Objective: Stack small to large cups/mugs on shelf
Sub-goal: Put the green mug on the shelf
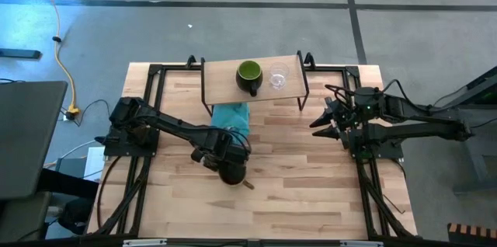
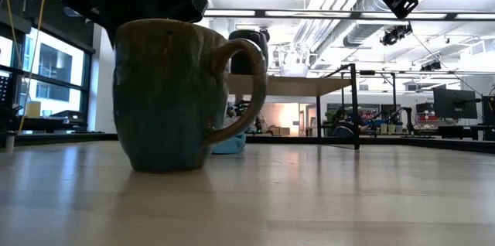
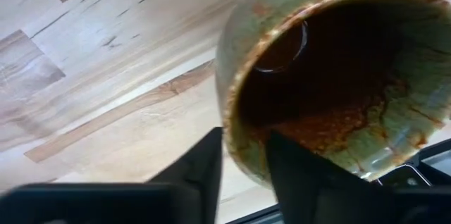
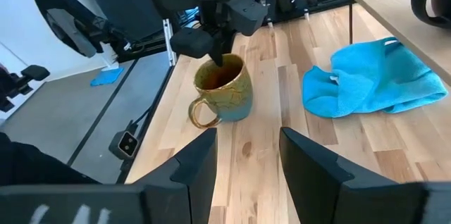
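Brown mug [image 4: 224,90]: mottled tan-green glaze outside, rusty speckled brown inside, ochre handle. Second mug [image 1: 249,75]: bright green within, dark outside. Glass cup [image 1: 278,76]: clear. Cloth [image 4: 373,76]: bright teal-blue. Shelf [image 1: 225,84]: pale wood, black legs. Table [image 1: 295,177]: light planks, streaky grain, darker patches. Arms black.

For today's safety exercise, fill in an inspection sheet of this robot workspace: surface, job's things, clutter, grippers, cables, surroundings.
Surface: wooden table, bare planks near the front.
Job's things: green mug and glass cup side by side on the shelf; brown mug upright on the table.
Clutter: teal cloth lying partly under the shelf.
Grippers: left gripper straddles the brown mug's rim, one finger inside; right gripper open, holding nothing, off by the table's right side.
Cables: yellow cable on the floor.
Surroundings: grey floor; monitor behind.
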{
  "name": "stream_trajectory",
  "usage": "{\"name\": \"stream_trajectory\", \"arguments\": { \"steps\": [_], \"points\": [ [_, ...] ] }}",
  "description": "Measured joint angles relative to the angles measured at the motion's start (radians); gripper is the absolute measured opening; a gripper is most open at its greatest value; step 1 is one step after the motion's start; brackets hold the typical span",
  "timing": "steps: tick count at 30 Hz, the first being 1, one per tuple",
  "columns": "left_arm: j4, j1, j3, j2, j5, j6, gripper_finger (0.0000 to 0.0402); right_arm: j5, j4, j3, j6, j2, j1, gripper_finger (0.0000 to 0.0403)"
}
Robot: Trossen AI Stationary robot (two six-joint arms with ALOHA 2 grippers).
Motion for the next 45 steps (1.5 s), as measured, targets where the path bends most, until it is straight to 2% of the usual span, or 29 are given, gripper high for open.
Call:
{"name": "stream_trajectory", "arguments": {
  "steps": [5, 7, 14, 21, 26, 30, 39, 45],
  "points": [
    [0.015, 0.001, 0.001, -0.001, -0.020, 0.014, 0.0019, 0.000, 0.000, 0.000, 0.000, 0.000, 0.000, 0.0144],
    [0.019, 0.001, 0.001, -0.001, -0.022, 0.026, 0.0009, 0.000, 0.000, 0.000, 0.000, 0.000, 0.000, 0.0144],
    [0.026, 0.000, 0.001, -0.001, -0.053, 0.129, 0.0040, 0.000, 0.000, 0.000, 0.000, 0.000, 0.000, 0.0144],
    [0.024, 0.003, 0.001, -0.001, -0.105, 0.383, 0.0008, 0.000, 0.000, 0.000, 0.000, 0.000, 0.000, 0.0144],
    [-0.020, 0.014, 0.002, -0.002, -0.128, 0.566, 0.0015, 0.000, 0.000, 0.000, 0.009, 0.000, 0.000, 0.0144],
    [-0.064, 0.038, 0.002, -0.004, -0.160, 0.616, 0.0006, 0.000, 0.000, 0.000, 0.029, 0.000, 0.000, 0.0144],
    [-0.053, 0.109, 0.002, -0.004, -0.195, 0.683, 0.0004, 0.000, 0.000, 0.000, 0.079, 0.000, 0.000, 0.0144],
    [-0.053, 0.151, 0.002, -0.003, -0.210, 0.727, 0.0012, 0.003, 0.000, 0.000, 0.088, 0.000, 0.000, 0.0144]
  ]
}}
